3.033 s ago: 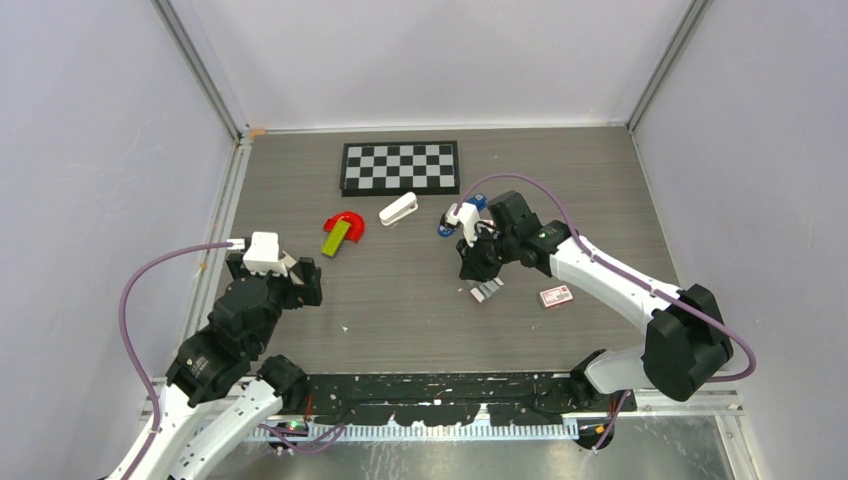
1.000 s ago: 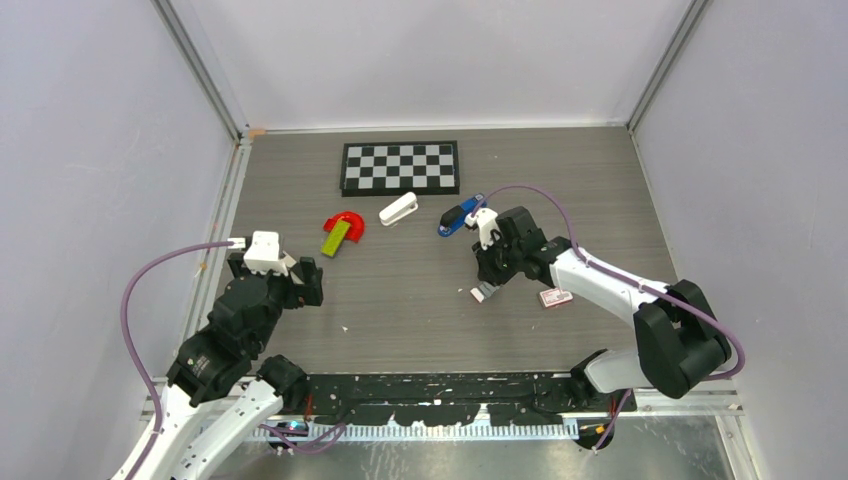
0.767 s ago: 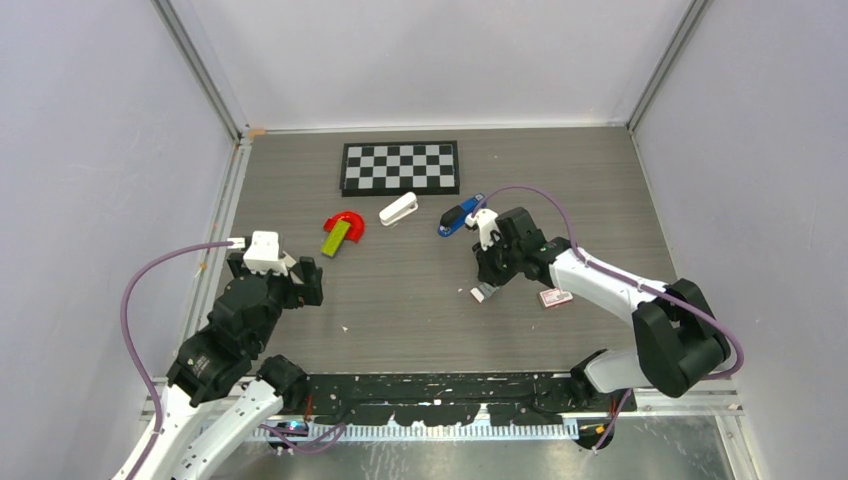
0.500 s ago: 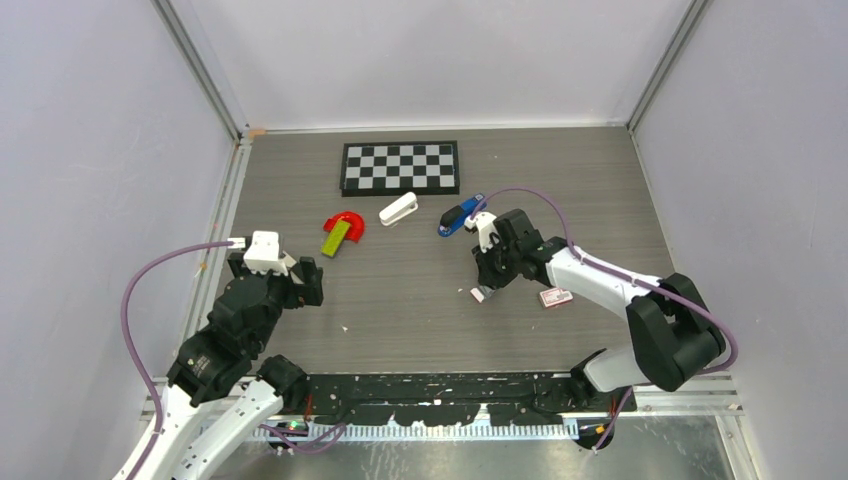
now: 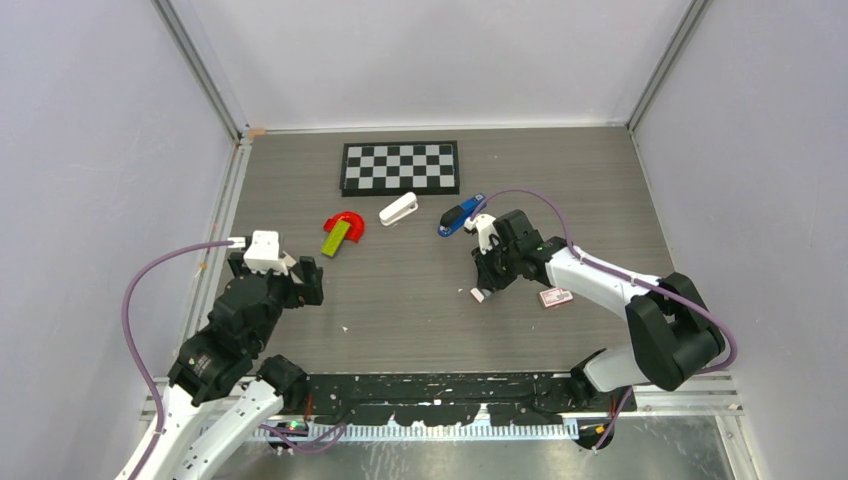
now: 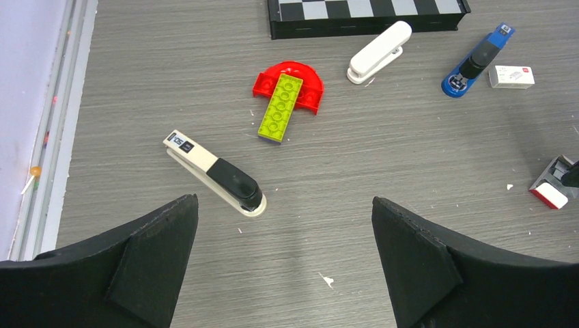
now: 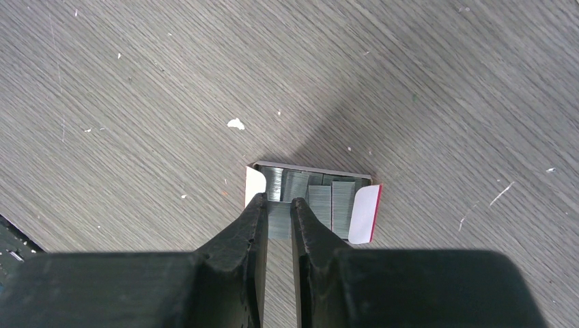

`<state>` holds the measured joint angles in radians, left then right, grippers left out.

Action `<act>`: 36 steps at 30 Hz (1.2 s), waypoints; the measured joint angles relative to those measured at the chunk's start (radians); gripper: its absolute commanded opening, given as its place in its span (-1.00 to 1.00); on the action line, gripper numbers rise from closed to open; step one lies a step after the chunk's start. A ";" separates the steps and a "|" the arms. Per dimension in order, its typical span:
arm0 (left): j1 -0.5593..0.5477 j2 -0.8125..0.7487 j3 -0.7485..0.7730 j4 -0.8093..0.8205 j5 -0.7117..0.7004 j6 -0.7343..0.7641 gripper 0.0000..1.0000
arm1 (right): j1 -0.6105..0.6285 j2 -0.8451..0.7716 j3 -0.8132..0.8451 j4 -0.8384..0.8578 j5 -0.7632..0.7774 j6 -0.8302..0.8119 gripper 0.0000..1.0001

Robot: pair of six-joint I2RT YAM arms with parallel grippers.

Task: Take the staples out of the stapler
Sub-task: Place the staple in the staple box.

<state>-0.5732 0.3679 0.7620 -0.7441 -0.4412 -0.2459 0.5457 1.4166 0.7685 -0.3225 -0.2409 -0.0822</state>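
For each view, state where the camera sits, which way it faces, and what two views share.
Top external: above and behind the robot, facing down over the table; left arm and right arm show.
Left wrist: on the left arm, facing forward and down at the cream-and-black stapler; the open left end effector frames it.
Right wrist: on the right arm, facing straight down into the staple box; the right end effector, shut on a staple strip, shows.
Shared: top and left wrist both show the blue stapler and checkerboard.
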 measured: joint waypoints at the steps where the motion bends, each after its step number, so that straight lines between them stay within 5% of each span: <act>1: 0.001 0.001 0.000 0.000 0.000 0.000 0.99 | 0.000 0.000 0.000 0.000 -0.001 0.000 -0.77; 36: 0.019 0.003 0.000 0.013 0.019 0.000 0.99 | 0.019 0.050 0.028 -0.016 0.014 0.002 -0.75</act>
<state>-0.5541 0.3710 0.7620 -0.7315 -0.4217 -0.2462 0.5648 1.4670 0.7963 -0.3382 -0.2264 -0.0799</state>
